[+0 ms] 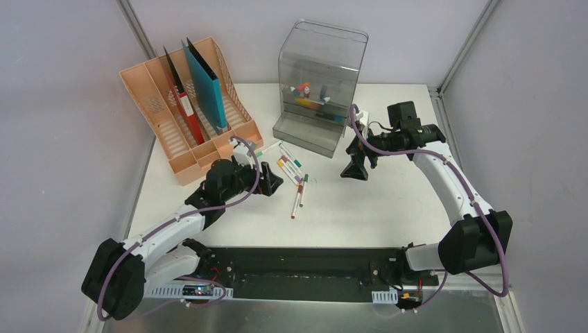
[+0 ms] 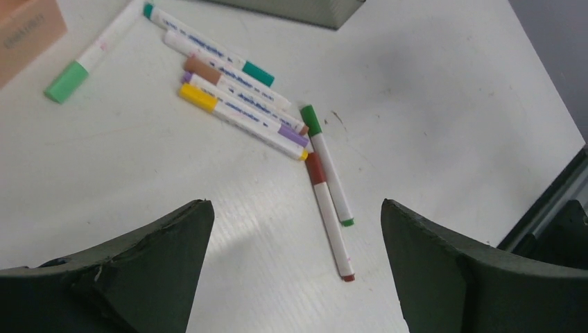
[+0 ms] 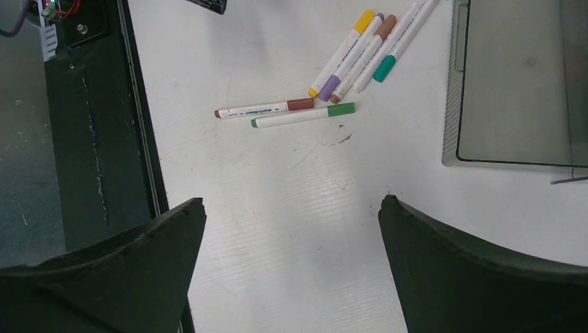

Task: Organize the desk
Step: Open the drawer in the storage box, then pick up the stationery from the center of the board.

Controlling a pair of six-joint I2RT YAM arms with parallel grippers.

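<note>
White surface (image 1: 388, 201), markers (image 1: 291, 173) scattered left of its middle. Which step is this, Jo?

Gathering them, Sam, I'd judge. Left jaws are spread wide and empty, hovering just short of the brown-capped marker (image 2: 329, 215).

Next move?

Drop over that one, lined up across its barrel. The green-capped marker (image 2: 327, 165) lies just beside it and could get pinched too.

And the other arm?

Right jaws released, holding nothing, nearer the right edge. Clear box (image 1: 315, 69) stands at the far edge, pens inside; peach rack (image 1: 177, 118) fills the far left corner.
</note>
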